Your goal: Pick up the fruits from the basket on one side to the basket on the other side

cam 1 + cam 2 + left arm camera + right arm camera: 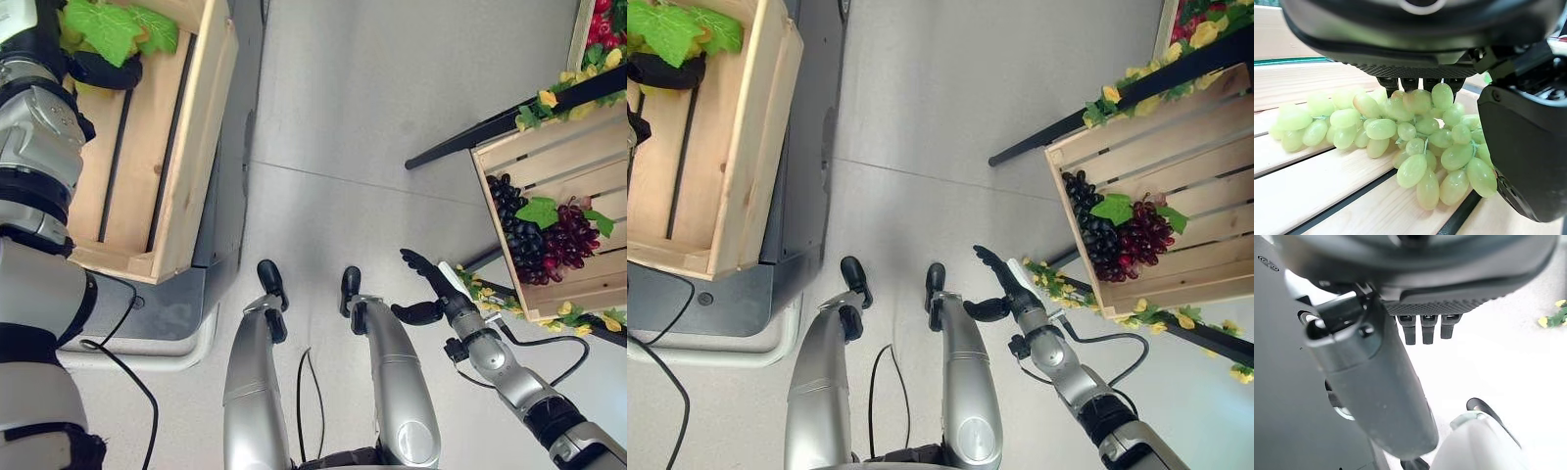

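Note:
A bunch of green grapes (1415,142) lies on the slats of the wooden crate (186,147) at the left, its green leaves (108,24) showing at the crate's far end. My left hand (103,70) rests inside that crate right at the bunch, its fingers straight above the grapes and its thumb (1523,147) beside them, open. My right hand (431,284) hangs open over the floor, just short of the right crate (549,147), holding nothing. That crate holds dark grapes (514,235) and a reddish-purple bunch (573,235) under a green leaf.
The left crate sits on a grey platform (176,313). The right crate leans on a black stand (490,127) trimmed with yellow flowers and leaves, and another crate with red fruit (602,20) stands above it. Bare grey floor (372,117) lies between the two sides.

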